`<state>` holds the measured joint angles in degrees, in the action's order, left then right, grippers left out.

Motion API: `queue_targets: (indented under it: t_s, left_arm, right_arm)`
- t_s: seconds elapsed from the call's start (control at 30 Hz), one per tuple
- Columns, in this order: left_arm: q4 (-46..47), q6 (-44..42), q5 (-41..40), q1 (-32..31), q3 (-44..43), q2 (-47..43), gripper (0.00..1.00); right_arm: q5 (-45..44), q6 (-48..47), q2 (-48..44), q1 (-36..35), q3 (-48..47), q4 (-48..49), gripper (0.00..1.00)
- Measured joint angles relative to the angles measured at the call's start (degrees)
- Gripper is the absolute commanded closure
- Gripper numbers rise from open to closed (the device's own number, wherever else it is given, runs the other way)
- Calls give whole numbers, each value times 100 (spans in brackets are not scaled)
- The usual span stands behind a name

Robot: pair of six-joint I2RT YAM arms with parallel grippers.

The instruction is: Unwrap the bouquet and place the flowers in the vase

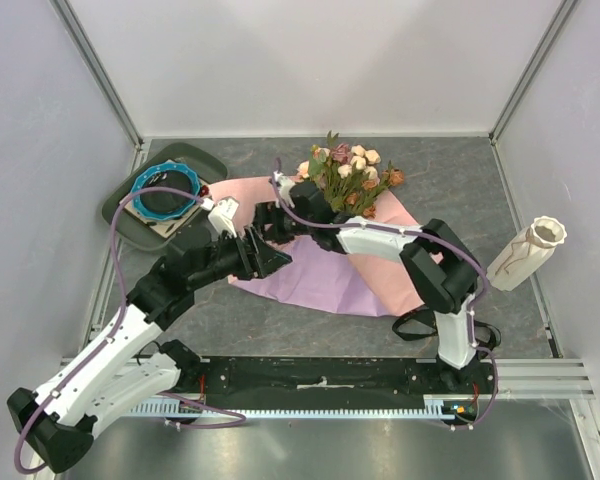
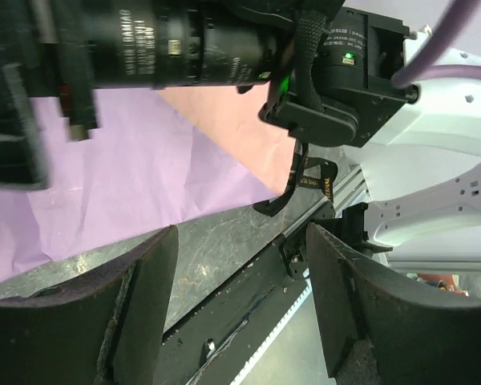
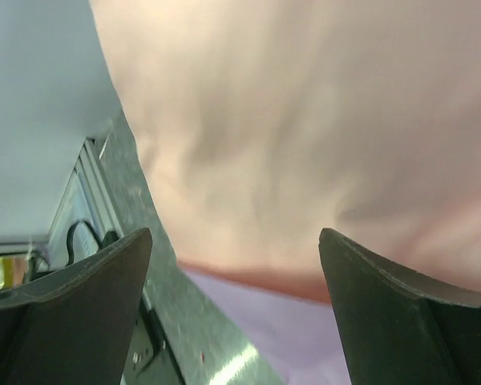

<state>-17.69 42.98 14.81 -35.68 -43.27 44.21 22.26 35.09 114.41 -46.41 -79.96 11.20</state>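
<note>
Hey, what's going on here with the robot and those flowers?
The flowers are being unwrapped: the wrapping paper lies spread open on the table, with them bunched at its far edge. The robot's left hand and right hand are both open near the paper, gripping nothing. The vase sits off to the right, no flowers inside.

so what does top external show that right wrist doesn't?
Only top external: the flowers on the far end of the spread wrapping paper, the vase upright at right, the green tray, both arms. Only right wrist: the right gripper close up, jaws open, nothing between them. Both: that paper, pink and lilac, on the grey table.
</note>
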Motion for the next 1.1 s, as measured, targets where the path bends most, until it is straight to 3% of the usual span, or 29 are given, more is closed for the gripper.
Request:
queue_targets:
  t_s: [0.13, 0.23, 0.3, 0.4, 0.53, 0.8, 1.03, 1.1]
  left_arm:
    - [-22, 63, 9, -2, 35, 109, 28]
    - [-2, 129, 33, 0, 39, 387, 26]
    - [98, 179, 105, 0, 42, 658, 28]
    - [238, 249, 367, 37, 9, 1239, 28]
    - [393, 404, 570, 59, 57, 1716, 28]
    - [358, 457, 472, 61, 63, 1075, 27]
    - [-48, 348, 74, 83, -243, 678, 27]
    - [-114, 275, -2, 85, -389, 675, 27]
  right_arm:
    - [428, 302, -597, 518, 1054, 87, 3]
    - [374, 164, -1696, 1222, 1823, -188, 2]
    - [251, -173, -2385, 1733, 2074, -400, 2]
    - [151, -658, -2653, 2055, 2094, -627, 2]
    - [155, -1143, -2251, 2061, 2243, -979, 2]
    - [1392, -1056, -1582, 1967, 2741, -619, 2]
    - [1915, -892, -2955, 1200, 3486, -581, 2]
    - [1860, -807, -3532, 584, 3700, -605, 2]
